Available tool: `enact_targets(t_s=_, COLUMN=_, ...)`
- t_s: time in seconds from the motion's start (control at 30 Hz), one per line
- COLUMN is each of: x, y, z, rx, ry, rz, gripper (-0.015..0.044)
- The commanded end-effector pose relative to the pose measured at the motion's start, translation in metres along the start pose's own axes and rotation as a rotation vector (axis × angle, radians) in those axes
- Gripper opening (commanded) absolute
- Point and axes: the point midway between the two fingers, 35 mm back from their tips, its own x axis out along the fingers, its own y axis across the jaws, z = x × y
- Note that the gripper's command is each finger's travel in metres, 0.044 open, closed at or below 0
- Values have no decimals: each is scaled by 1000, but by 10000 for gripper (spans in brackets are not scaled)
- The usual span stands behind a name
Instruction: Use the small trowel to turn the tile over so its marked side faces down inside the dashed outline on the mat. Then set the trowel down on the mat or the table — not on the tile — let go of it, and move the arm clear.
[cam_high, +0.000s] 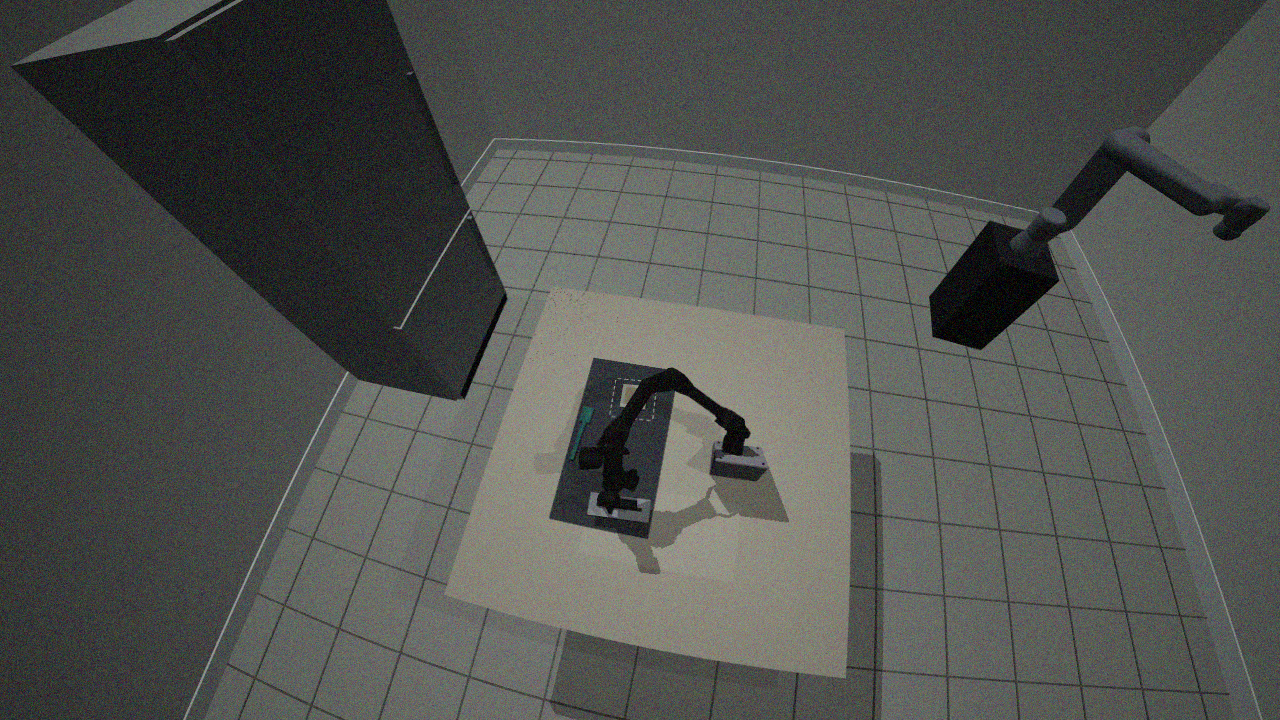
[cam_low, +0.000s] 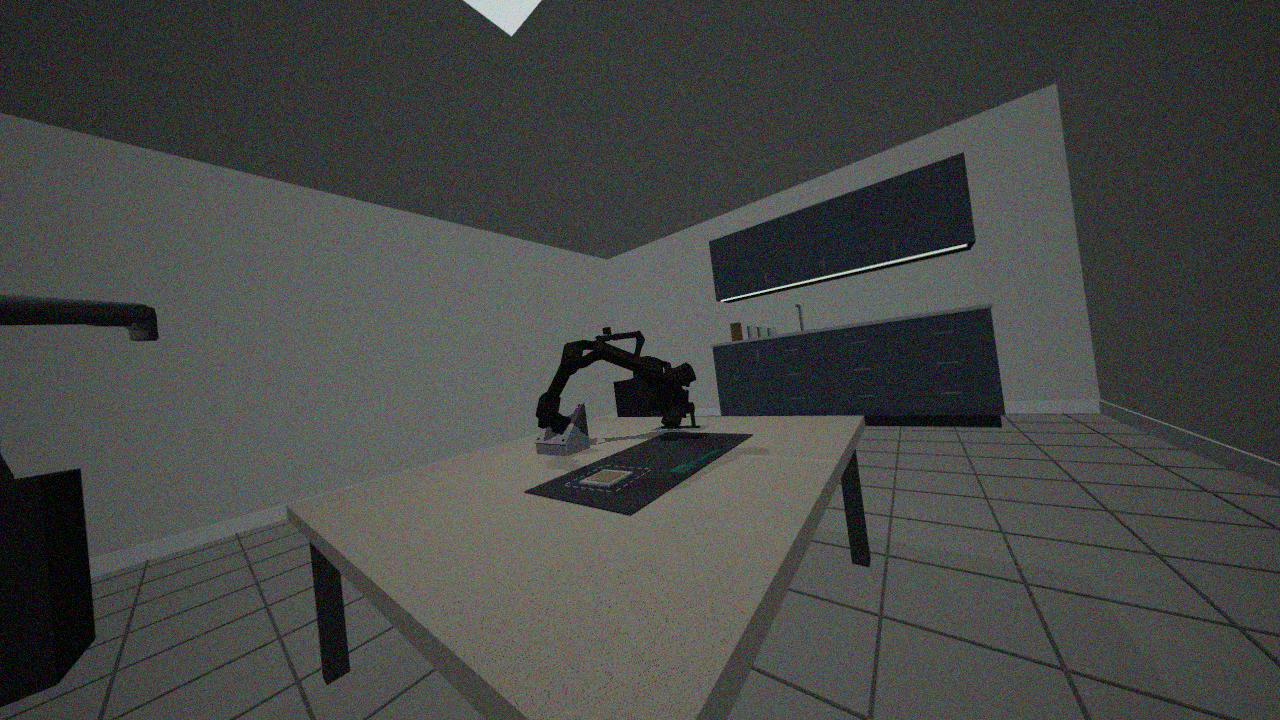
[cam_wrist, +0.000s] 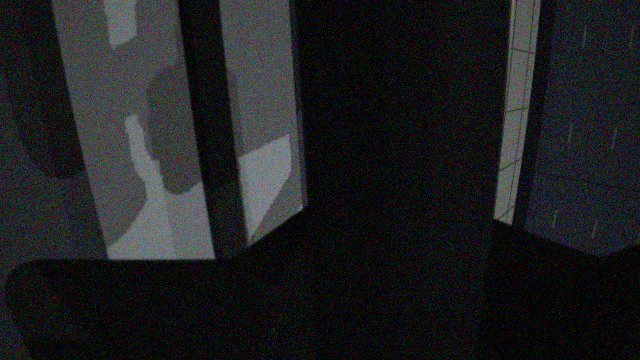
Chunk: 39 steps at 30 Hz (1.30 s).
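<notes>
The beige tile (cam_high: 625, 391) (cam_low: 606, 477) lies flat inside the dashed outline (cam_high: 613, 395) at the far end of the dark mat (cam_high: 572, 488) (cam_low: 626, 497). I cannot tell which face is up. My gripper (cam_high: 614, 503) (cam_low: 682, 420) is low over the other end of the mat, away from the tile. It is shut on the trowel, whose light grey blade (cam_high: 631, 512) (cam_wrist: 150, 150) shows under the fingers. In the wrist view a dark bar between the fingers hides most of it. A slim teal tool (cam_high: 583, 422) (cam_low: 698, 462) lies on the mat's edge, apart from the gripper.
The arm's grey base (cam_high: 738, 461) (cam_low: 562, 440) stands on the beige table (cam_high: 760, 537) (cam_low: 554, 573) beside the mat. A tall dark cabinet (cam_high: 268, 179) and a second grey arm on a dark pedestal (cam_high: 993, 286) stand on the floor. A kitchen counter (cam_low: 859, 367) lines the far wall.
</notes>
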Motion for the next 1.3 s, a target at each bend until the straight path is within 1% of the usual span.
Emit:
enact_targets(t_s=0.0, x=-1, y=-5, z=-3, rx=-15, ry=-5, rz=-23, gripper=0)
enact_targets(t_s=0.87, x=24, y=23, z=-5, rx=-15, ry=-5, rz=-19, gripper=0)
enact_targets(t_s=1.23, x=24, y=23, z=-5, rx=-15, ry=-5, rz=-19, gripper=289)
enact_targets(t_s=1.27, x=24, y=23, z=-5, rx=-15, ry=-5, rz=-19, gripper=300)
